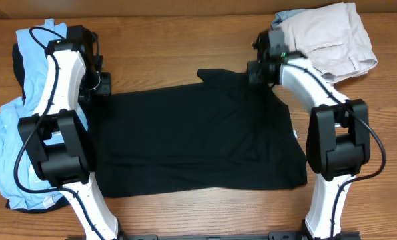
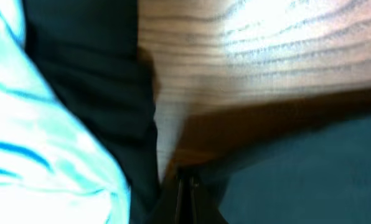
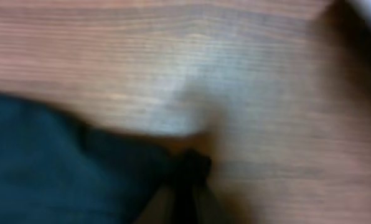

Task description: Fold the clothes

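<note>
Hard to make out much up close, with both wrist views blurry. From above, cannot see the fingertips of the left gripper [image 1: 102,85] or the right gripper [image 1: 257,69], both tucked under their own black heads. In the left wrist view, just two dark fingers [image 2: 173,202] pressed tight together at the bottom edge, pinching the edge of the black T-shirt [image 1: 198,143] with no gap between. In the right wrist view, much the same but fuzzier: fingers [image 3: 164,208] close together, nipping a small dark lump of the same shirt. From above, easy to find the black T-shirt: spread out in the middle of the table [image 1: 185,40] with its far edge held up, between the two arms, one top corner at each gripper, a small bump of cloth sticking up near the right one. On the left, a heap of light blue shirt [image 1: 8,143], partly hidden behind the left arm and cut off in the left wrist view. At the top right corner, beige trousers [image 1: 328,37], partly behind the right arm. Underneath it all, brown wood with a clear grain, bright with glare in places. Room past the table out of view.
</note>
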Controlling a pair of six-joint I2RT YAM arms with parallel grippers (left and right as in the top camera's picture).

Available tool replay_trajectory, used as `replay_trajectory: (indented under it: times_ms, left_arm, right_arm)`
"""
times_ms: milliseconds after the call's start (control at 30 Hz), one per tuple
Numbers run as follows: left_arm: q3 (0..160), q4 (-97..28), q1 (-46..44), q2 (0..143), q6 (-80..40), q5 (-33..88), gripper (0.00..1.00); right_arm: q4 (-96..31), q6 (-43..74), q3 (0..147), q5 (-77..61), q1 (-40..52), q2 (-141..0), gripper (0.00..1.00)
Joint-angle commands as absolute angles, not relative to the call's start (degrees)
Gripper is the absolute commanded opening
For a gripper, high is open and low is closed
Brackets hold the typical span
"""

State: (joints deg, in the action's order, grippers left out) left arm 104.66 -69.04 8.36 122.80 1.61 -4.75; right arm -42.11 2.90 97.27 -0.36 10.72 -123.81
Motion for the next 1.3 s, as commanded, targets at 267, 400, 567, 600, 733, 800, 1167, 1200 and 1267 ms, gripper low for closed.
replay_trajectory:
  times_ms: [267, 400, 567, 600, 733, 800, 1167, 1200, 1267]
  left_arm:
    - [114.15, -79.61, 8.6, 122.87, -3.46, -4.23, 0.04]
    - [114.13, -83.18, 8.6, 122.87, -3.44, -3.18, 0.04]
    - [113.91, -86.76, 8.6, 122.87, -2.85, -3.09, 0.04]
    - [113.69, -87.31, 8.6, 122.87, -2.66, -3.14, 0.04]
    - [111.66, -89.38, 8.49, 122.87, -1.65, -2.94, 0.04]
    - [109.51, -89.97, 8.19, 122.87, -1.02, -2.96, 0.04]
    - [90.7, -84.66, 7.79, 122.87, 0.23, -1.98, 0.04]
    - [88.79, -83.68, 7.79, 122.87, 0.23, -1.83, 0.04]
    - [87.37, -82.52, 7.79, 122.87, 0.21, -1.8, 0.04]
  right_arm:
    - [-72.03, 3.2, 117.3, -5.39, 7.94, -119.61, 0.04]
    - [-79.09, 3.2, 117.3, -8.05, 6.98, -118.15, 0.04]
    - [-86.24, 3.33, 116.86, -8.29, 6.5, -116.31, 0.04]
    - [-87.09, 3.97, 116.09, -8.27, 6.5, -115.7, 0.04]
    - [-88.31, 6.17, 109.82, -8.25, 6.35, -112.79, 0.04]
    - [-87.18, 7.64, 104.75, -8.01, 6.22, -111.0, 0.04]
    - [-79.07, 11.7, 78.39, -7.62, 3.49, -108.12, 0.11]
    - [-78.22, 11.86, 76.84, -7.62, 2.5, -108.12, 0.14]
    - [-77.58, 11.77, 76.6, -7.62, 1.21, -108.12, 0.17]
